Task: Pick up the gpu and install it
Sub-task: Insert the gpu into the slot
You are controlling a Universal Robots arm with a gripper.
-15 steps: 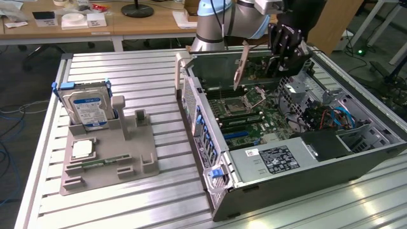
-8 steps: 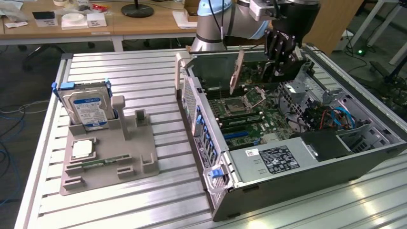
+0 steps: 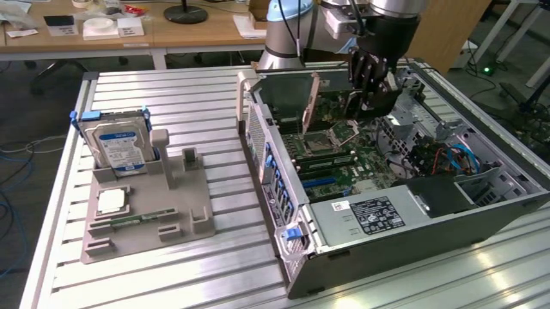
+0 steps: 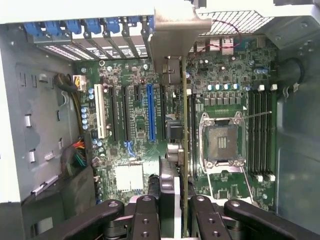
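Note:
The gpu (image 4: 184, 115) stands on edge over the motherboard (image 4: 130, 120), a thin dark card seen edge-on. Its silvery end bracket (image 4: 175, 35) is held up above the board, to the right of the case's rear slot openings. It runs between the long blue slot (image 4: 150, 112) and the empty CPU socket (image 4: 222, 140). My gripper (image 4: 175, 212) is shut on the card's end farthest from the bracket, a black finger (image 4: 147, 215) on each side. In the exterior view the gripper (image 3: 368, 106) reaches down into the open computer case (image 3: 387, 219), and the card (image 3: 311, 103) shows as a thin upright strip. The card is not in a slot.
Outside the case, on the exterior view's left, a grey holder (image 3: 146, 219) carries a blue-labelled hard drive (image 3: 120, 145) and a square silver CPU chip (image 3: 112, 201). Blue clips (image 4: 95, 25) line the case's rear wall. Cables (image 3: 447, 158) and a drive cage crowd the case's right side.

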